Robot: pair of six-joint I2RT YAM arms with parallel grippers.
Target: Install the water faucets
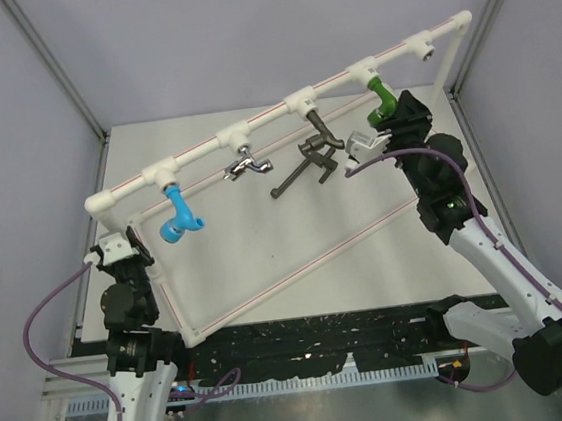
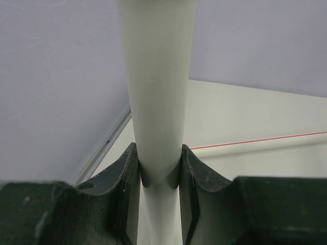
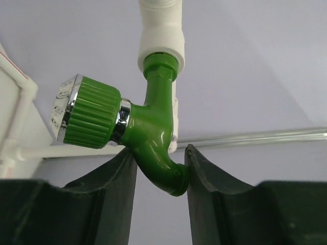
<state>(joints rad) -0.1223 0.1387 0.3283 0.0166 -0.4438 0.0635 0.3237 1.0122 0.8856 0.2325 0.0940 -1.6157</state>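
The green faucet [image 3: 153, 122], with a ribbed knob and chrome face, hangs screwed into a white tee socket [image 3: 161, 43]. My right gripper [image 3: 162, 151] is shut on its spout, one finger on each side. In the top view the green faucet [image 1: 382, 97] hangs from the frame's top rail with my right gripper [image 1: 390, 124] under it. The blue faucet [image 1: 179, 221], the silver chrome faucet [image 1: 244, 164] and a dark long-handled faucet [image 1: 314, 159] hang from other sockets. My left gripper [image 2: 159, 148] is shut on the frame's white upright pipe [image 2: 157, 76], at the frame's left corner [image 1: 119, 250].
The white pipe frame [image 1: 281, 110] runs diagonally from near left to far right, with a red-striped lower rail [image 1: 297, 267] on the table. One more tee socket [image 1: 426, 46] sits at the rail's far right end. Metal cage posts [image 1: 55, 73] stand at both sides.
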